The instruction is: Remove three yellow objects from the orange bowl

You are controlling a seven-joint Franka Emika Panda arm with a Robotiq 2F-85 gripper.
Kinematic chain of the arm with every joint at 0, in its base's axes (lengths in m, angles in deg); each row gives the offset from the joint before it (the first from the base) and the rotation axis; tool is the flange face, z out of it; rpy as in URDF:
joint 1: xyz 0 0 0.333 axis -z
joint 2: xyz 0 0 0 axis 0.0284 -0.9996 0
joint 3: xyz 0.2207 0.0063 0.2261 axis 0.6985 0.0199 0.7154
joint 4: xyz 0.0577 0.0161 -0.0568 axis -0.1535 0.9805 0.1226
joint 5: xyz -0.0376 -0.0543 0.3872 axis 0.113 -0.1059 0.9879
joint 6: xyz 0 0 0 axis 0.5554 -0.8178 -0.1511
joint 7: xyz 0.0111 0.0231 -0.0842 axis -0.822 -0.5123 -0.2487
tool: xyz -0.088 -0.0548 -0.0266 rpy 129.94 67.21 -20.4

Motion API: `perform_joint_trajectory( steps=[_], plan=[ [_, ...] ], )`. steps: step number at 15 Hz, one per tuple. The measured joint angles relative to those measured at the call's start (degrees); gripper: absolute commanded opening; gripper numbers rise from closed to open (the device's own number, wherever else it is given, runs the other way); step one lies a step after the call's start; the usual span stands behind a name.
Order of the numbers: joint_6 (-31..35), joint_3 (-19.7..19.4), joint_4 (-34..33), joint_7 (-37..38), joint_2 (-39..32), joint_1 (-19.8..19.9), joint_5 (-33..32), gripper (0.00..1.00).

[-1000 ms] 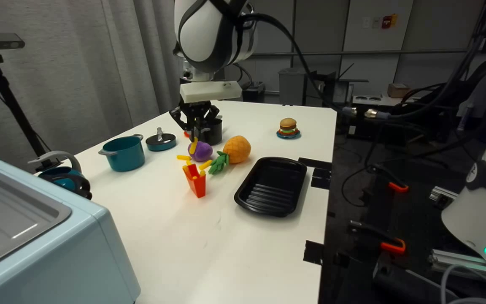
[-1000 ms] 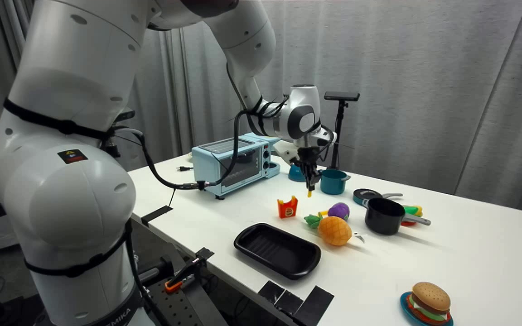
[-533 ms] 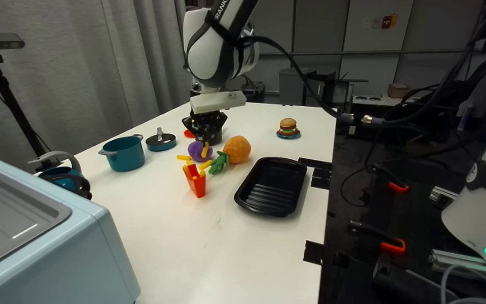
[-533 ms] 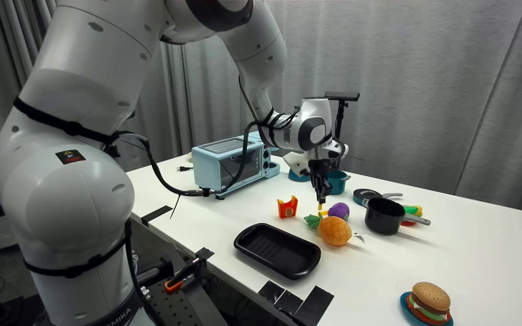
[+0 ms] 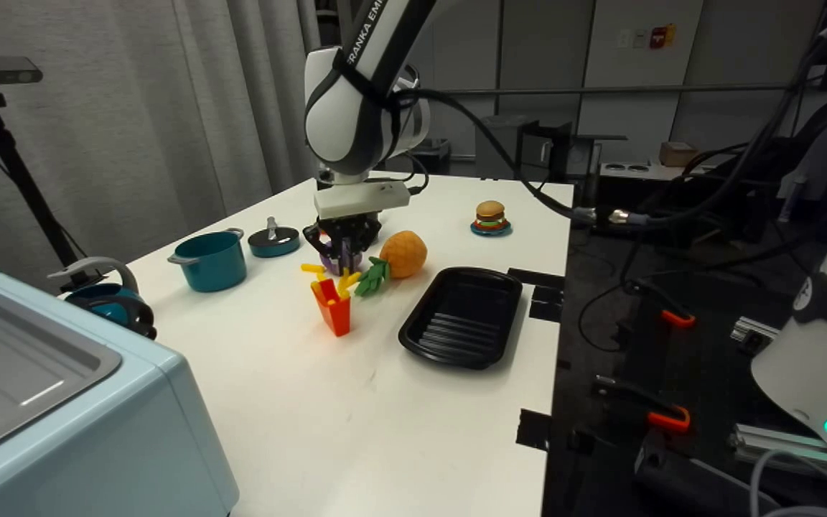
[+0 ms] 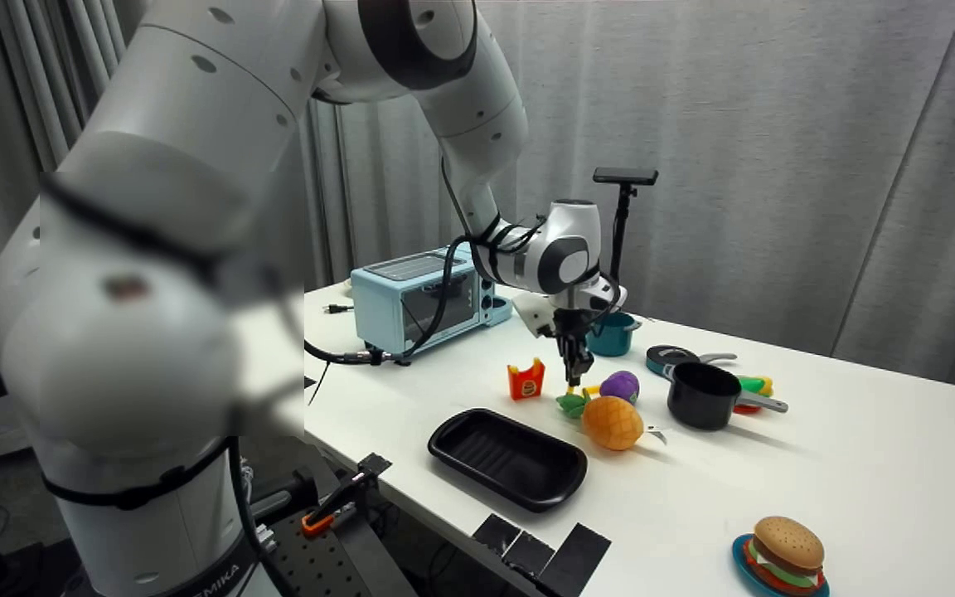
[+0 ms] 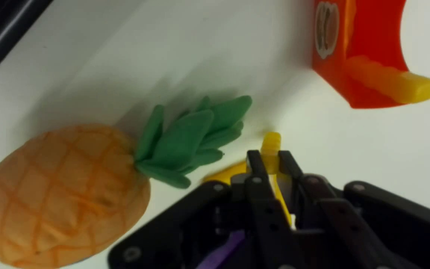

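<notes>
Wrist view: fingers (image 7: 255, 164) clamped on a yellow stick (image 7: 271, 151) just beside the leaves (image 7: 185, 142) of the toy pineapple (image 7: 65, 194); off this leafy end stands the red-orange carton (image 7: 377, 37), a second yellow stick (image 7: 411, 86) inside. Exterior views only: hamburger (image 6: 786, 554), well apart from the pineapple on the white tabletop (image 6: 884, 464); grey curtain (image 6: 734, 166) hangs beyond.

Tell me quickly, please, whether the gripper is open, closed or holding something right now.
Gripper: closed, holding a yellow toy french fry by pinching it, with one end sticking out.
</notes>
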Motion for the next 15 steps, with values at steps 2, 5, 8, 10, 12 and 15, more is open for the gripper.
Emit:
perform_joint_trajectory(
  steps=[2, 5, 8, 10, 12, 15],
  plan=[
    [0.0, 0.8, -0.7, 0.3, -0.8, -0.4, 0.3, 0.04],
    [0.0, 1.0, -1.4, 0.9, -1.3, -1.2, 0.3, 0.48],
    [0.0, 0.9, -1.7, 1.6, -1.7, -1.8, 0.3, 0.70],
    [0.0, 0.9, -2.0, 1.9, -2.1, -1.9, 0.3, 0.85],
    [0.0, 0.8, -2.1, 2.0, -2.2, -2.0, 0.3, 0.99],
    [0.1, 0.7, -2.2, 2.1, -2.1, -2.4, 0.3, 1.00]
  ],
)
